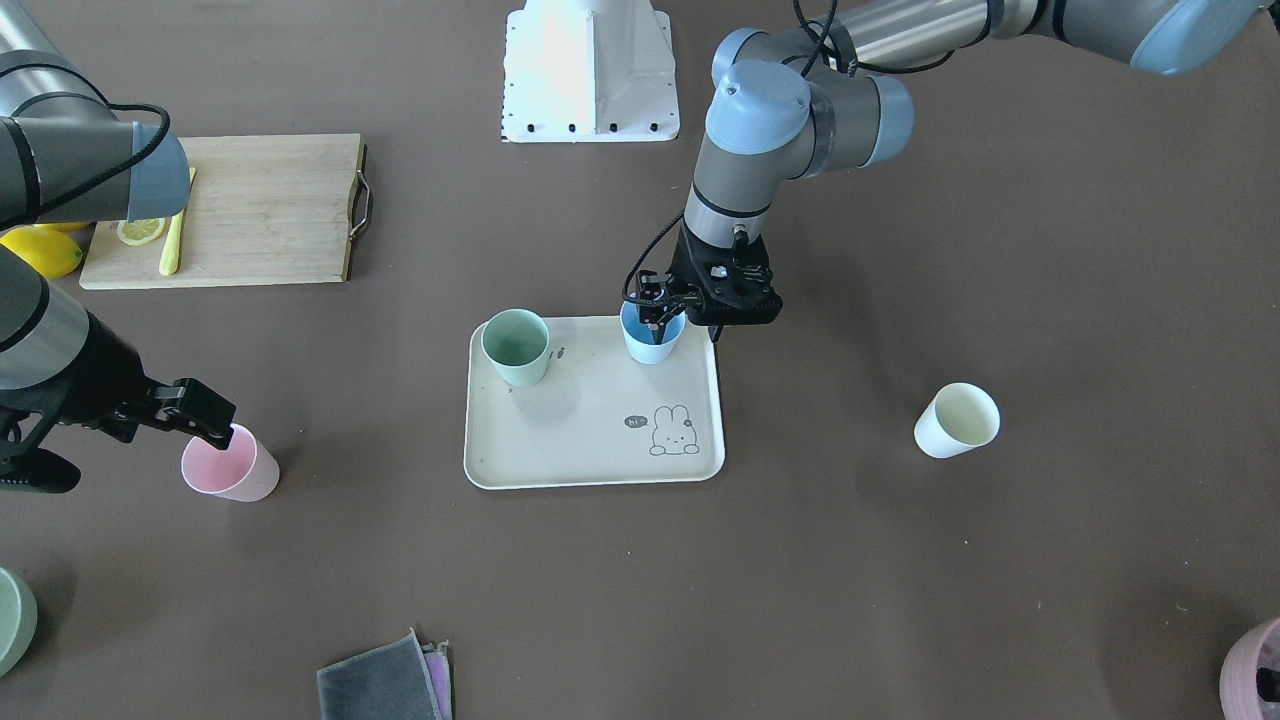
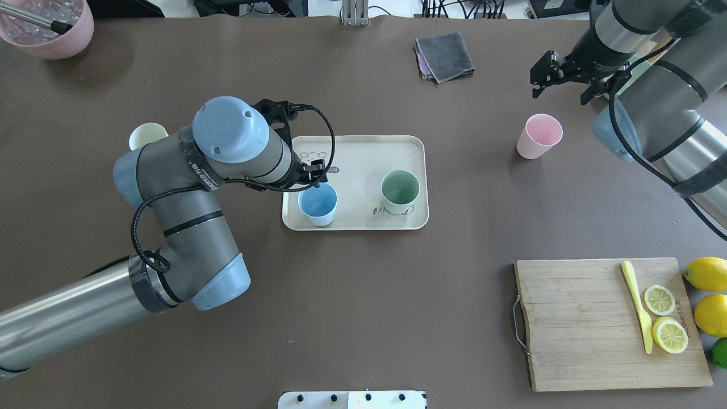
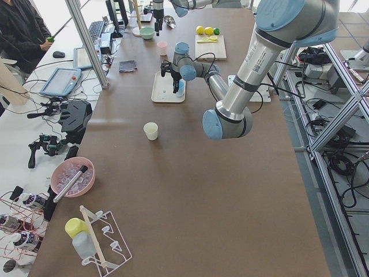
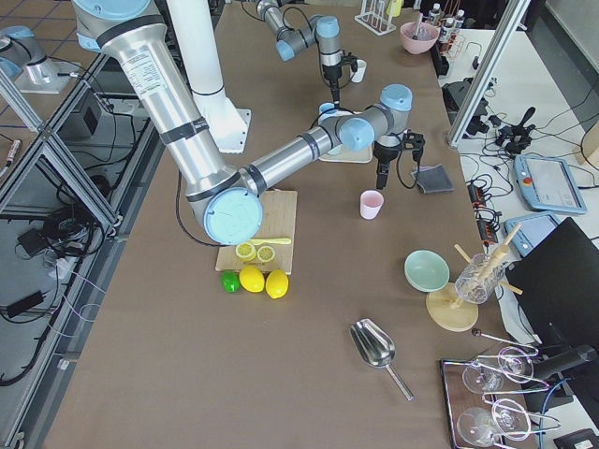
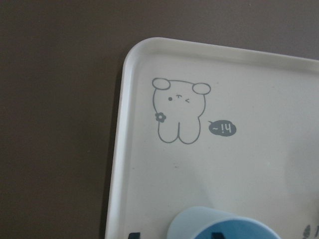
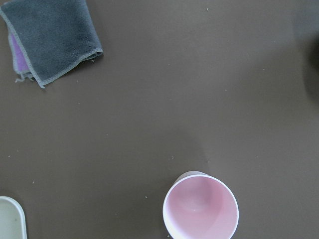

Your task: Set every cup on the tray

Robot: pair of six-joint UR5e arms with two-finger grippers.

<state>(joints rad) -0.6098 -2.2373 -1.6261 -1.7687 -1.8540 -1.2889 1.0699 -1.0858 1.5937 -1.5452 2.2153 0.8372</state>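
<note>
The beige tray (image 1: 590,455) with a bunny drawing lies mid-table and holds the mint green cup (image 1: 515,346) and the light blue cup (image 1: 652,338), both upright. My left gripper (image 1: 655,312) is at the blue cup's rim. In the left wrist view one finger is inside the blue cup (image 5: 199,224) and the other stands outside, apart from its wall, so it is open. The pink cup (image 1: 232,465) stands on the table off the tray. My right gripper (image 1: 212,424) hovers open well above its rim, and the cup (image 6: 201,206) shows below it. The cream-white cup (image 1: 957,420) stands alone on the table.
A wooden cutting board (image 1: 255,205) with lemon slices and a yellow knife (image 1: 172,245) lies near my right arm, with whole lemons (image 1: 40,250) beside it. A folded grey cloth (image 1: 385,685), a pink bowl (image 2: 48,25) and a mint bowl (image 1: 12,620) sit at the table's edges.
</note>
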